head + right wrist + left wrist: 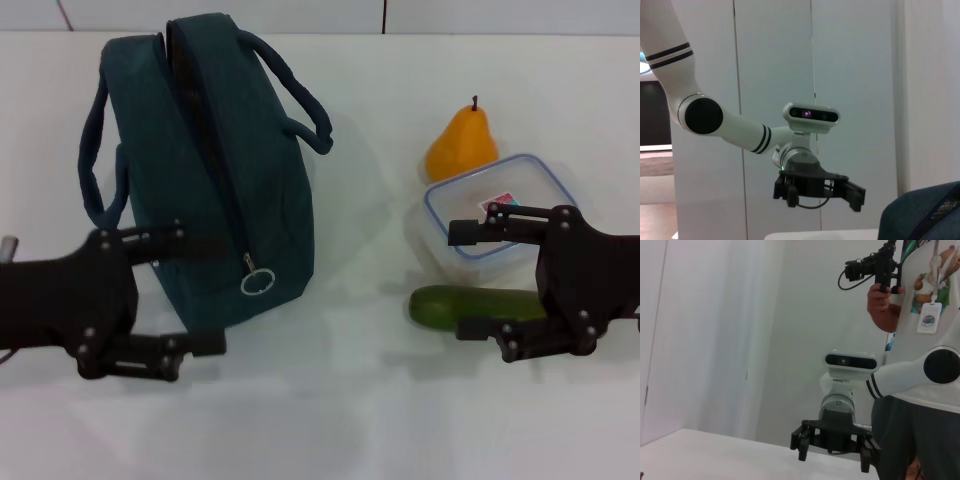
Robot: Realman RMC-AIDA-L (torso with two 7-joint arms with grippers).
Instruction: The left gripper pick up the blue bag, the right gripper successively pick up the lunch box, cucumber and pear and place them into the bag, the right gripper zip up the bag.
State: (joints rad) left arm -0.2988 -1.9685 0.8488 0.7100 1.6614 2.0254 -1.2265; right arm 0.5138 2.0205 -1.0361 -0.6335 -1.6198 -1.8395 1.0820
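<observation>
On the white table (340, 400), the blue bag (215, 170) stands in the upper left of the head view, its zip ring (257, 282) hanging at the near end. The left gripper (205, 292) sits at lower left, jaws spread wide just in front of the bag, gripping nothing. At right, the pear (462, 143) stands behind the lunch box (500, 215), with the cucumber (455, 305) lying in front of it. The right gripper (462, 280) hovers over them at the right edge, jaws open and empty.
</observation>
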